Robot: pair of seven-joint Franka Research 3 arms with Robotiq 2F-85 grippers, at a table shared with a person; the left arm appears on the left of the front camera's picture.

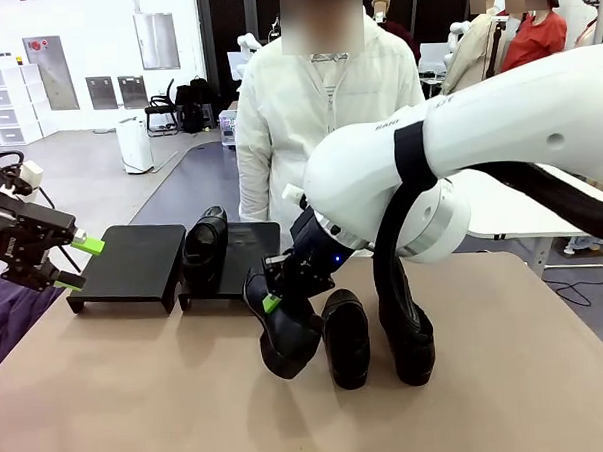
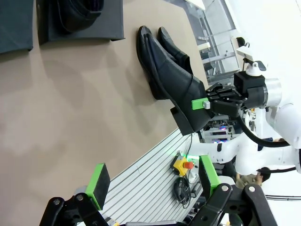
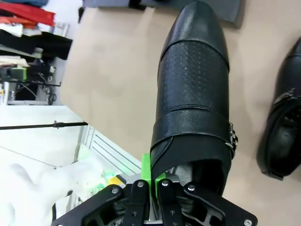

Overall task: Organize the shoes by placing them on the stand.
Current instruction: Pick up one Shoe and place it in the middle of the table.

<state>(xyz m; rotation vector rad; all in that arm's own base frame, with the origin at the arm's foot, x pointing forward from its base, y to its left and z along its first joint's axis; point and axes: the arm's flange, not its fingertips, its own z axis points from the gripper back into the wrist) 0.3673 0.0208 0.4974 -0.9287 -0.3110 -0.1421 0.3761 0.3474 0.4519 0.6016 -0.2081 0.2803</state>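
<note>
The tan desk (image 1: 140, 413) runs from the near edge to a person (image 1: 327, 115) in a pale jacket, who stands just behind the stand.

The right arm (image 1: 497, 127) sweeps in from the right, high over the desk. It bends at a bulky elbow and turns its wrist down and leftward, on the near side of the stand.

The stand (image 1: 133, 258) sits at the far left of the desk as two flat black sections side by side, almost touching. One shoe (image 1: 204, 245) lies on the left part of its right section, lengthwise, with its heel end toward the front camera.

The held shoe (image 1: 286, 332) hangs tilted just in front of the stand's right section, toe toward the stand and heel raised. Whether the toe touches the desk cannot be told. Two more shoes (image 1: 346, 339) (image 1: 408, 331) stand on the desk in front of the stand and to its right, side by side, beside the held shoe.

The right end effector (image 1: 275, 299) pinches the rim of the held shoe's opening near the heel, with its fingers pressed together on the leather edge. The right wrist view shows a green pad (image 3: 146, 165) against that rim.

The left end effector (image 1: 80, 263) hovers just left of the stand's left section. Its fingers point sideways toward the stand and are spread wide with nothing between them.
</note>
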